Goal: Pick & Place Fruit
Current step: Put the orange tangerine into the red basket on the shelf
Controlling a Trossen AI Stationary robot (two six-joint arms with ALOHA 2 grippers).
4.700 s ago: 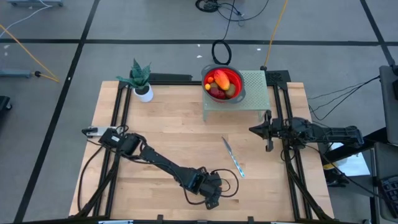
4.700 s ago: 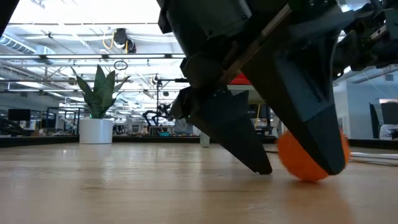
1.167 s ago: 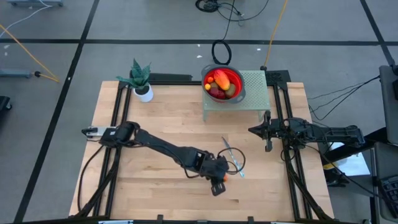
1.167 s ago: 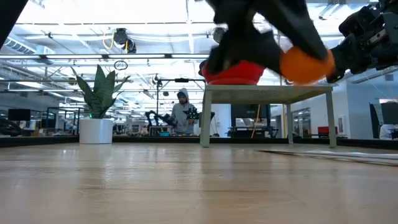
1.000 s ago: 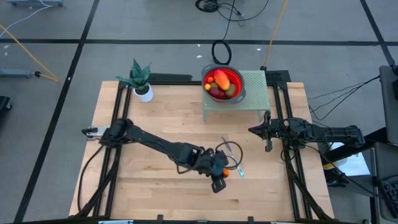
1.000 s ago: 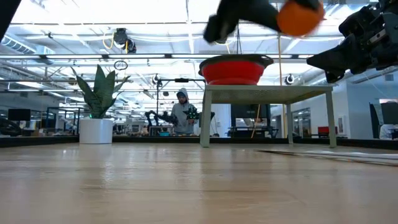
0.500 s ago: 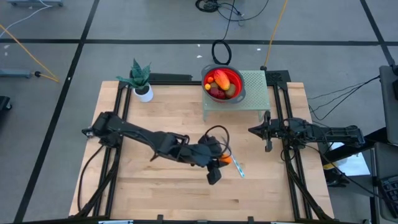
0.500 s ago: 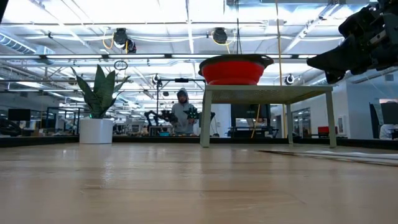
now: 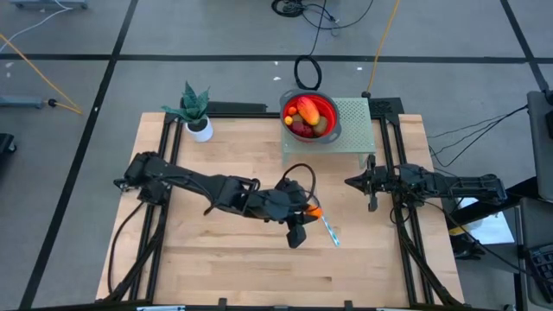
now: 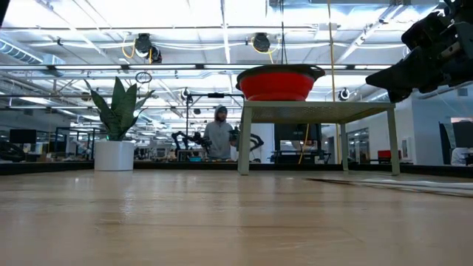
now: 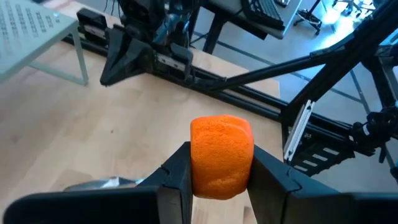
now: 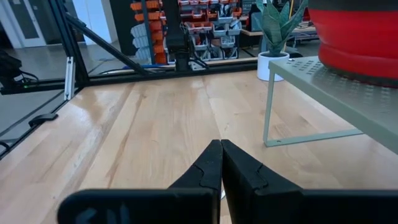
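Left gripper [image 11: 219, 180]: clamped on a small orange fruit [image 11: 221, 155], one dark finger pressed to each side; in the high view it [image 9: 309, 216] hangs over the middle of the desk [image 9: 216, 268], a little toward the right edge.
Held fruit: in the high view the orange piece [image 9: 315, 212] shows just beside the knife [image 9: 327, 226] (whether above it or off to the side cannot be told).
Knife: slim, silver-blue, lying flat on the wood right of centre.
Right gripper [image 12: 221, 163]: fingers pressed together, holding nothing; it [image 9: 352, 181] waits near the desk's right edge, pointing inward.
Bowl [image 9: 327, 107]: red, on a pale green stand [image 9: 354, 121] at the far edge of the desk.
Fruit in bowl [image 9: 304, 117]: several pieces, red, orange and olive-brown (not countable from above).
Plant [image 9: 195, 111]: potted, near the far left corner.
Background: a person [image 10: 219, 135] stands in the room behind the desk.
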